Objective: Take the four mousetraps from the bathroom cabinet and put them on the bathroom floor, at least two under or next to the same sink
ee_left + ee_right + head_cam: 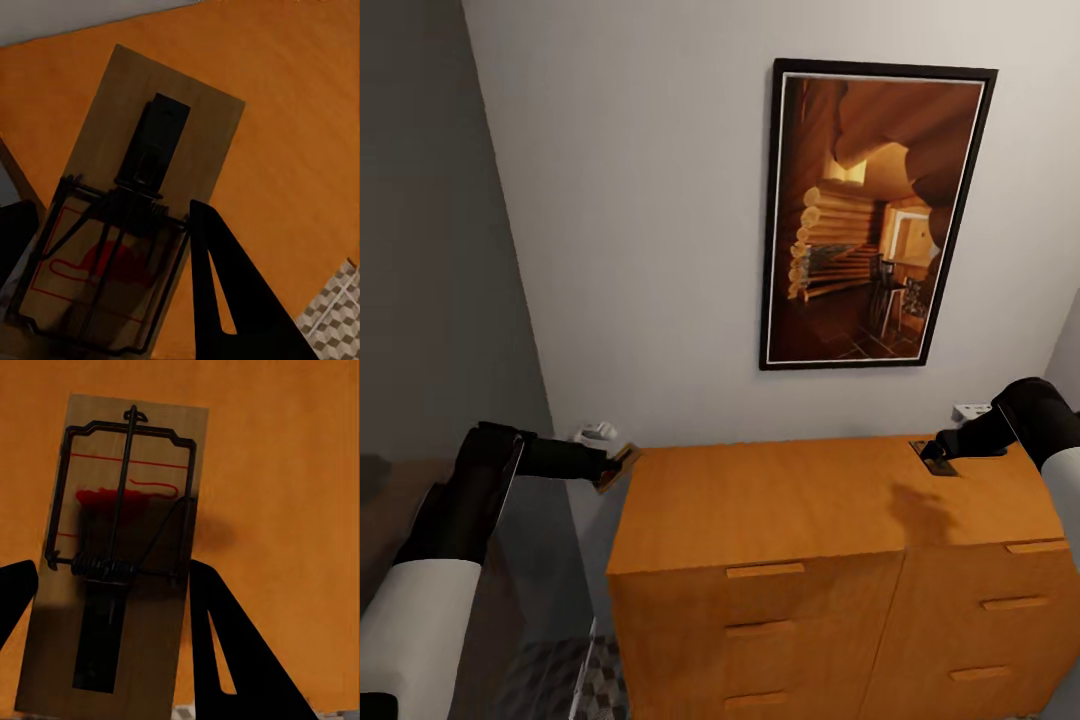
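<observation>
You're at the pickup step, both arms working at once. The left gripper (610,470) is at the far left corner of the cabinet (760,510), and the left trap (618,467) sits between its fingers, hanging partly past the cabinet's edge. In the left wrist view that trap (142,217) lies between the two dark fingers (225,292), so I'd say the jaws are pinching it, though the contact itself is hard to make out.

Over on the far right, the right gripper (938,458) is raised above the cabinet top with the other trap (934,457) mostly hidden under it. The right wrist view shows that trap (124,555) above the wood with a finger (225,645) on each long side. Looks closed on it to me, but I can't tell for sure.

Two traps in hand at best, so roughly halfway through the grabbing.

Next you'll want to back off with both, confirm they come with you, then turn toward the sink. A bit of floor (575,680) shows at the near left. Mind the loose grip on the left one.
</observation>
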### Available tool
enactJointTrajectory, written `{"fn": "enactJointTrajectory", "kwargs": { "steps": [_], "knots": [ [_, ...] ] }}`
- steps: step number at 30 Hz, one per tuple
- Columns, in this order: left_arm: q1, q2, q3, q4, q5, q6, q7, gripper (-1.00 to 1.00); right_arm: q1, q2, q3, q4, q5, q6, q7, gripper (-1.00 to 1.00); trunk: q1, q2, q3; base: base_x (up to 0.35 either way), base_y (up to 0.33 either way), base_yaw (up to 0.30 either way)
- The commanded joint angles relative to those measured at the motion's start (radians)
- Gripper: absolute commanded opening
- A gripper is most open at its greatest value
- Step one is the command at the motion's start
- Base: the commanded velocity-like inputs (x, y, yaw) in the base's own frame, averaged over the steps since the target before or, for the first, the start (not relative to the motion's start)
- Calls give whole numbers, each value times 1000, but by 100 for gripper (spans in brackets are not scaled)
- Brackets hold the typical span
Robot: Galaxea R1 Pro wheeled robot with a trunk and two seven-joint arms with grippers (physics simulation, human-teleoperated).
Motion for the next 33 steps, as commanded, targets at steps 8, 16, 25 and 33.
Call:
{"fn": "enactJointTrajectory", "kwargs": {
  "steps": [8, 16, 25, 33],
  "knots": [
    [-1, -7, -2, -6, -24, 8, -11, -100, -1, 1, -6, -1, 9, 5, 6, -100, 0, -1, -1, -92, -67, 32],
    [-1, -22, -2, -7, -93, 8, -11, -100, -1, 1, -6, -1, 9, 5, 6, -100, 0, -1, -1, -231, -173, 3],
    [-1, -37, -2, -10, -115, 8, -11, -100, 0, 1, -6, 0, 9, 5, 6, -100, 0, -1, -1, -246, -185, 0],
    [-1, -45, -3, -10, -117, 8, -10, -100, 0, 0, -6, 0, 9, 5, 6, -100, 0, -1, -1, -247, -187, 0]
  ]
}}
